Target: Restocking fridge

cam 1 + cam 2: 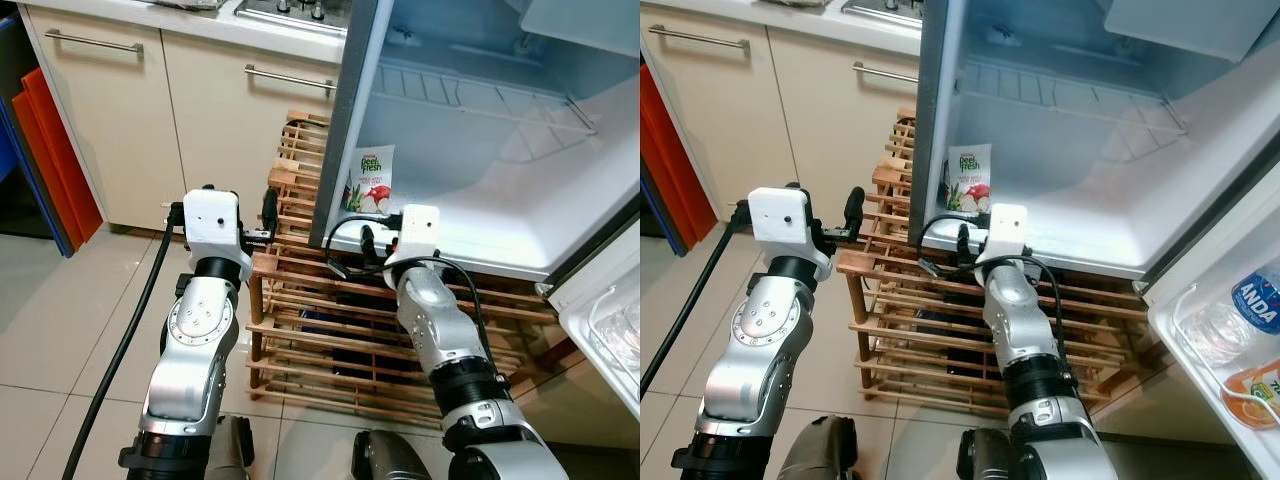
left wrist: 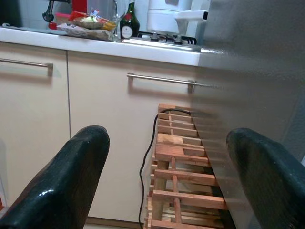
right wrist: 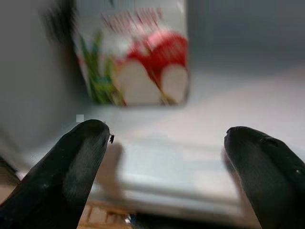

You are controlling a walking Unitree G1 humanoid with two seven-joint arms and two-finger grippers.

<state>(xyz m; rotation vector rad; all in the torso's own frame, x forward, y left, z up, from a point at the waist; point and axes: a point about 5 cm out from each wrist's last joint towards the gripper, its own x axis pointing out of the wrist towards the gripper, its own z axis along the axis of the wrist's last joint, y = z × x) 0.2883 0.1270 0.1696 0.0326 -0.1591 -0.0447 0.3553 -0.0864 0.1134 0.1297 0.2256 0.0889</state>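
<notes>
Small white-lined fridge (image 1: pixel 520 215), door open, standing on a slatted wooden rack (image 1: pixel 330 330) beside cream kitchen cabinets with steel bar handles (image 1: pixel 200 110).

Item 1: white carton printed with red apples and green lettering (image 1: pixel 371 180). Upright on the fridge floor, at the front corner on the robot's left, close against the side wall.

Item 2: right gripper (image 3: pixel 167 157). Silver forearm raised and reaching forward, wrist at the fridge's lower front lip. The two black fingers (image 3: pixel 76 162) are spread wide and empty, aimed at the carton, which stands just ahead of them and apart from both tips.

Item 3: left gripper (image 2: pixel 167 171). Silver arm bent upward, wrist level with the top of the rack, outside the fridge's grey side wall. Fingers (image 2: pixel 71 176) spread wide, holding nothing, pointing toward the cabinet front and rack.

Item 4: door shelf (image 1: pixel 1220 340), at the robot's right, holding a clear water bottle with blue label (image 1: pixel 1240 310) and an orange-printed pack (image 1: pixel 1255 390).
</notes>
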